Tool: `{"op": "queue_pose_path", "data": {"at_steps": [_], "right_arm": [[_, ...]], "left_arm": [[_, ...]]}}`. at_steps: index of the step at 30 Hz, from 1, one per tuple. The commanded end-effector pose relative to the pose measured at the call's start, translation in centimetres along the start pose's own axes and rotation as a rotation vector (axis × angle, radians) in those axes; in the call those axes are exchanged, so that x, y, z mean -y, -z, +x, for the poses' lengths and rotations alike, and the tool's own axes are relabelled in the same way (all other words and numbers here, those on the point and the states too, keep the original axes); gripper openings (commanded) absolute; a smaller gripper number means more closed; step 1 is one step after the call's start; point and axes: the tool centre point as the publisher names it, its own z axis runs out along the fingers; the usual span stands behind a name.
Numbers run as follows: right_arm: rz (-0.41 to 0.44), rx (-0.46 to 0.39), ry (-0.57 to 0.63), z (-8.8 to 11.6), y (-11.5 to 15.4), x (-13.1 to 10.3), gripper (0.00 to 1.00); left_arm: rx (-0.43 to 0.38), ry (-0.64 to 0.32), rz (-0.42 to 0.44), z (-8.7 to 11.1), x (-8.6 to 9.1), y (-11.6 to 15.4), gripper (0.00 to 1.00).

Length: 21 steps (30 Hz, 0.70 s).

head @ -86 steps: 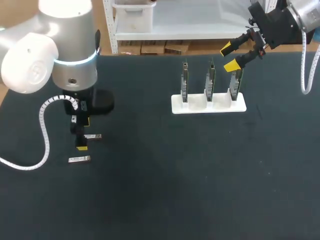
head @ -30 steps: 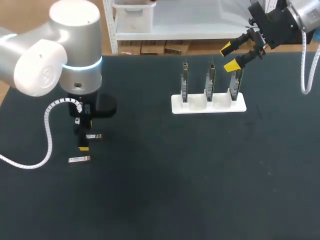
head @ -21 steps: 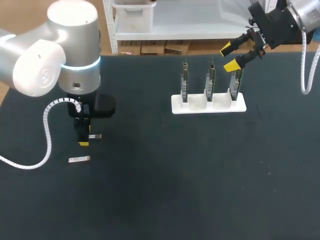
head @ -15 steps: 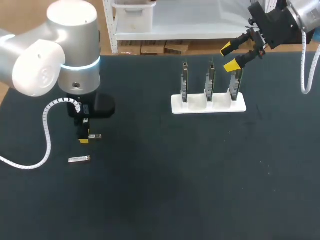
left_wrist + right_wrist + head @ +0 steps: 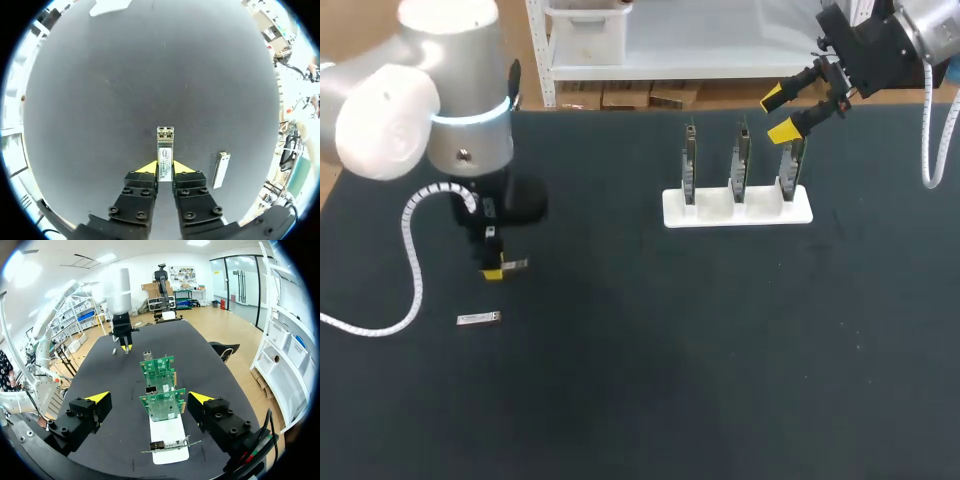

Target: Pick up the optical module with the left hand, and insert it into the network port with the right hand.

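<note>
Broadly, the black table mat [image 5: 720, 350] lies open between both arms. The right gripper [image 5: 149, 397] hangs spread over the white rack of green circuit boards [image 5: 738, 207]. The left gripper [image 5: 165, 170] clamps the slim silver optical module [image 5: 165, 150], its rear hidden between the fingers; a second silver module [image 5: 221, 169] lies just beside.

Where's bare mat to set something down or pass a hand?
Bare: near half of the mat, and between the left gripper holding the optical module and the card stand. Crowded: by the spare module and under the right gripper.

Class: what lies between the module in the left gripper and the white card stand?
Nothing: the head view shows only bare table between the module in the left gripper and the white stand. The second module lies off that line.
</note>
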Motion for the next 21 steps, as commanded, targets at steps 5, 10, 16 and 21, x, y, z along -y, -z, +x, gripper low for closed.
{"op": "queue_pose_path", "data": {"at_steps": [5, 10, 16, 21], "right_arm": [[0.004, 0.0, 0.001, 0.0, 0.0, -0.1, 1.0], [0.004, 0.0, 0.001, 0.0, 0.0, -0.1, 1.0], [0.004, 0.0, 0.001, 0.0, 0.0, -0.1, 1.0], [0.004, 0.0, 0.001, 0.0, 0.0, -0.1, 1.0]], "left_arm": [[0.296, -0.104, 0.006, -1.0, -0.2, 5.8, 0.0], [0.326, -0.127, -0.003, -1.8, -0.3, 7.0, 0.0], [0.326, -0.127, -0.003, -1.8, -0.3, 7.0, 0.0], [0.326, -0.127, -0.003, -1.8, -0.3, 7.0, 0.0]]}}
